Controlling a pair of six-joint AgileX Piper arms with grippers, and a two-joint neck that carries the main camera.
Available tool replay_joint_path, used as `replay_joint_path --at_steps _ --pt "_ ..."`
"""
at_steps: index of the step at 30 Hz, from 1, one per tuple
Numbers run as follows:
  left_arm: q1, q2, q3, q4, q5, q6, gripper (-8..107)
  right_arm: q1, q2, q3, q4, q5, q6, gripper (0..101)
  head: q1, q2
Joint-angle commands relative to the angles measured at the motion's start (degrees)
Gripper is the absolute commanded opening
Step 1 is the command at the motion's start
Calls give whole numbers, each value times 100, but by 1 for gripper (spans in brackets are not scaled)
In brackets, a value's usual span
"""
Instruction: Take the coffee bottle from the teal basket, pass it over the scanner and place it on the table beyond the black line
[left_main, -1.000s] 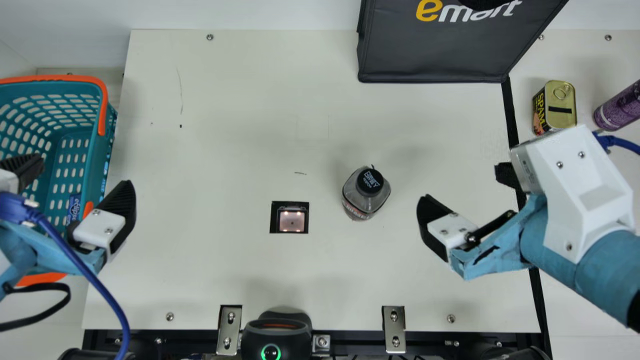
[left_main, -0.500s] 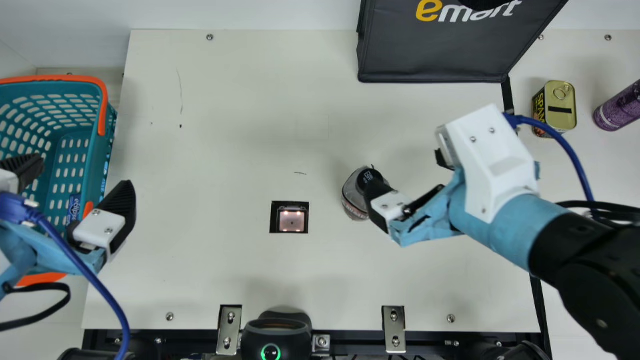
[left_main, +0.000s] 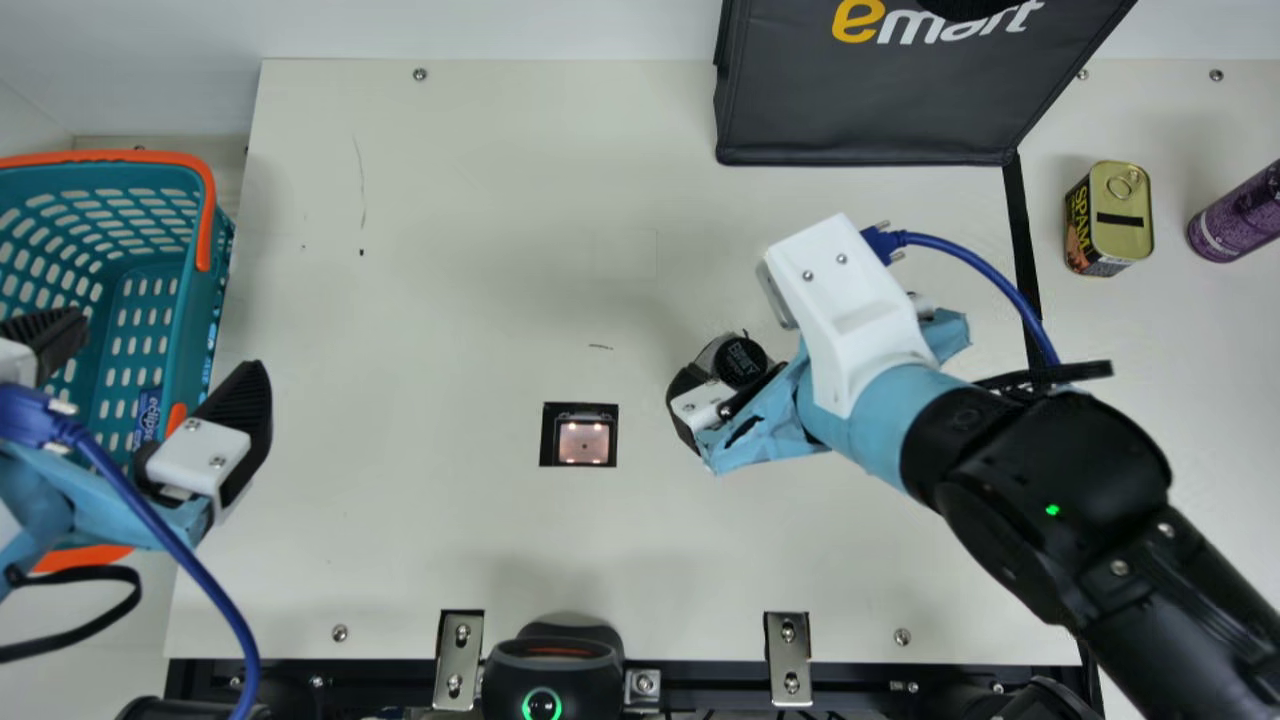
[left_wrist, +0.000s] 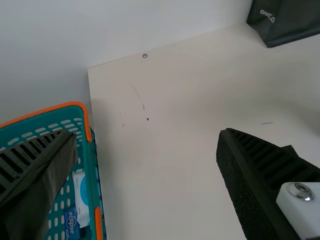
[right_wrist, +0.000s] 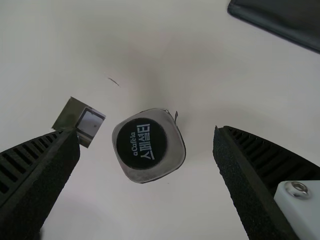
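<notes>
The coffee bottle (left_main: 740, 362) stands upright on the table, just right of the scanner window (left_main: 584, 440). My right gripper (left_main: 735, 375) is over it, one finger at the bottle's near left side. In the right wrist view the bottle's black cap (right_wrist: 141, 143) lies between the open fingers of my right gripper (right_wrist: 146, 150), with space on both sides. My left gripper (left_main: 165, 370) stands open over the teal basket's (left_main: 218, 290) right side; the left wrist view has the basket (left_wrist: 90, 170) beside the open left gripper (left_wrist: 147, 150).
Beyond the black line (left_main: 1022, 240) at the right stand a meat can (left_main: 1120, 215) and a purple can (left_main: 1235, 215). A dark bag (left_main: 860, 100) is at the back. A handheld scanner (left_main: 553, 665) sits at the near edge. Small packs (left_wrist: 71, 222) lie in the basket.
My right arm has swung leftward from the table's right side to the bottle, its fingers still open. The bottle and my left arm have stayed in place.
</notes>
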Motion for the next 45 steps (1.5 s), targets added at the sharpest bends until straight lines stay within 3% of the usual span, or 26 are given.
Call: replay_joint_path --at_steps 1,17,31,45 --pt "0 0 0 0 0 0 90 19 58 32 -34 -11 43 95 -166 9" --pt "0 0 0 0 0 0 90 189 357 252 -209 -125 270 95 -166 9" --pt "0 0 0 0 0 0 90 262 436 283 -298 -228 343 1 -166 9" --pt "0 0 0 0 0 0 90 385 404 -341 -408 330 410 0 -166 9"
